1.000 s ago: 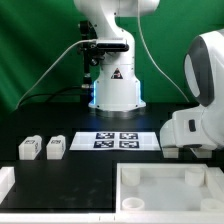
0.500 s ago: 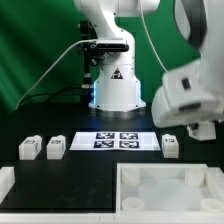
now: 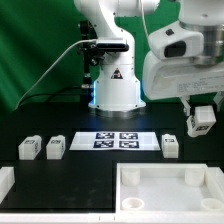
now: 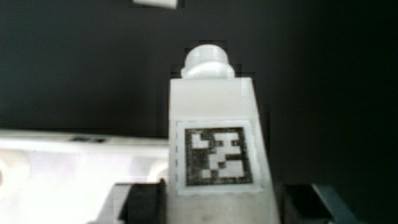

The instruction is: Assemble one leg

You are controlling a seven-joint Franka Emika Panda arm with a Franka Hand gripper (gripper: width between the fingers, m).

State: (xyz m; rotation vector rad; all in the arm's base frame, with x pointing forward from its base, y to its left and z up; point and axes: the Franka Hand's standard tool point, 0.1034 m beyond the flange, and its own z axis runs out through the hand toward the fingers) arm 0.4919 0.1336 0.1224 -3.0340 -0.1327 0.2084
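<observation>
The fingers (image 4: 143, 205) are closed narrow on the small white rectangular plastic leg (image 3: 203, 119). It hangs in the air, apart from the table (image 3: 90, 168), over the table's edge at the exterior view's right. I judge it light and stiff, but smooth, so it may slip. Holding the flat sides near the tagged end seems right, and it leaves the round peg (image 4: 208, 60) free.

Tagged white leg (image 3: 203, 120) aloft, tilted
</observation>
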